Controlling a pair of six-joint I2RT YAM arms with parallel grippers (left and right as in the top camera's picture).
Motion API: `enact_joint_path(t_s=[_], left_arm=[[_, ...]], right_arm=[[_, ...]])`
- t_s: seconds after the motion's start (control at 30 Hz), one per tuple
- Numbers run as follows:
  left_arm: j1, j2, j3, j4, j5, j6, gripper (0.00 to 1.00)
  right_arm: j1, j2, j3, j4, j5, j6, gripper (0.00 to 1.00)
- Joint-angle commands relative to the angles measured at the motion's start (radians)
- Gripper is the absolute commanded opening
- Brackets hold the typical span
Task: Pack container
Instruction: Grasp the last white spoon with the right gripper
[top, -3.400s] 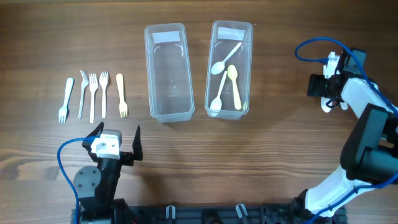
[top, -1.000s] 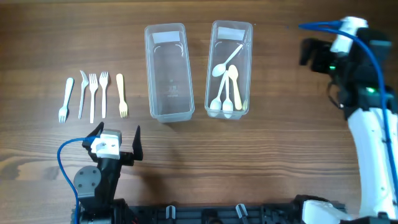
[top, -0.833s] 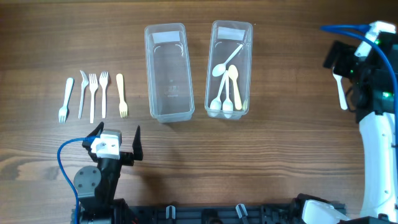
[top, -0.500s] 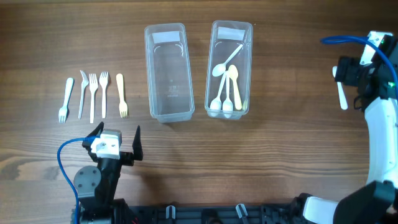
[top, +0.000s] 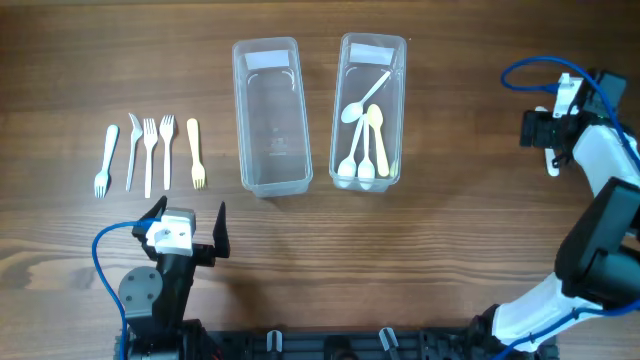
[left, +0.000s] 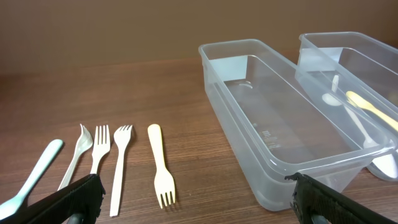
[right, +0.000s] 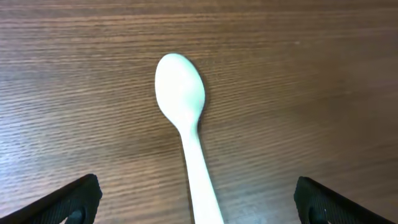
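Observation:
Two clear containers stand at the middle back. The left container holds nothing. The right container holds several white and cream spoons. Several forks lie in a row at the left. A white spoon lies on the table at the far right. My right gripper is open, low over this spoon, with a finger on each side of its handle. My left gripper is open and empty near the front edge, below the forks.
The wooden table carries nothing else. A blue cable loops over the right arm, and another blue cable loops beside the left arm.
The right arm swung out to the far right and came down over the lone spoon. Since the oldest frame the right container holds one more spoon. The left arm has not moved.

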Motion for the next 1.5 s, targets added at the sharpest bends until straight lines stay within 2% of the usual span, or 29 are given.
enact_joint_path(t_s=[0.0,0.1,0.27,0.33,0.37,0.4,0.43,0.5,0.8,0.93,1.03,1.13,1.17,1.23,1.27,1.33,1.4,1.47], left_arm=[[-0.005,-0.007,-0.008,0.003,0.019,0.016,1.00],[-0.005,-0.007,-0.008,0.003,0.019,0.016,1.00],[-0.005,-0.007,-0.008,0.003,0.019,0.016,1.00],[-0.005,-0.007,-0.008,0.003,0.019,0.016,1.00],[-0.005,-0.007,-0.008,0.003,0.019,0.016,1.00],[-0.005,-0.007,-0.008,0.003,0.019,0.016,1.00],[-0.005,-0.007,-0.008,0.003,0.019,0.016,1.00],[-0.005,-0.007,-0.008,0.003,0.019,0.016,1.00],[-0.005,-0.007,-0.008,0.003,0.019,0.016,1.00],[-0.005,-0.007,-0.008,0.003,0.019,0.016,1.00],[-0.005,-0.007,-0.008,0.003,0.019,0.016,1.00],[-0.005,-0.007,-0.008,0.003,0.019,0.016,1.00],[-0.005,-0.007,-0.008,0.003,0.019,0.016,1.00],[-0.005,-0.007,-0.008,0.003,0.019,0.016,1.00],[-0.005,-0.007,-0.008,0.003,0.019,0.016,1.00],[-0.005,-0.007,-0.008,0.003,0.019,0.016,1.00],[-0.005,-0.007,-0.008,0.003,0.019,0.016,1.00],[-0.005,-0.007,-0.008,0.003,0.019,0.016,1.00]], right_arm=[[-0.035,0.053,-0.001,0.038,-0.113,-0.013,1.00],[-0.053,0.101,-0.001,0.051,-0.209,-0.013,1.00],[-0.055,0.193,-0.001,0.028,-0.226,-0.012,0.99],[-0.055,0.207,-0.001,0.017,-0.246,-0.005,0.94],[-0.054,0.208,-0.001,0.016,-0.243,0.027,0.92],[-0.052,0.207,-0.001,0.018,-0.236,0.079,0.86],[-0.047,0.204,-0.001,0.013,-0.238,0.169,0.83],[-0.027,0.203,-0.001,-0.002,-0.256,0.228,0.79],[0.141,0.203,-0.001,-0.039,-0.267,0.223,0.79],[0.154,0.203,-0.001,-0.039,-0.266,0.288,0.79],[0.147,0.203,-0.001,-0.043,-0.182,0.227,0.82],[0.147,0.203,-0.001,-0.055,-0.041,0.091,0.85],[0.147,0.203,-0.001,-0.047,-0.033,0.082,0.82],[0.147,0.203,-0.001,-0.040,-0.033,-0.015,0.54],[0.146,0.203,-0.001,-0.026,-0.033,-0.024,0.45],[0.146,0.203,-0.001,-0.012,-0.033,-0.024,0.34],[0.145,0.203,-0.001,-0.004,-0.033,-0.020,0.13],[0.145,0.203,-0.001,-0.002,-0.033,-0.012,0.04]])
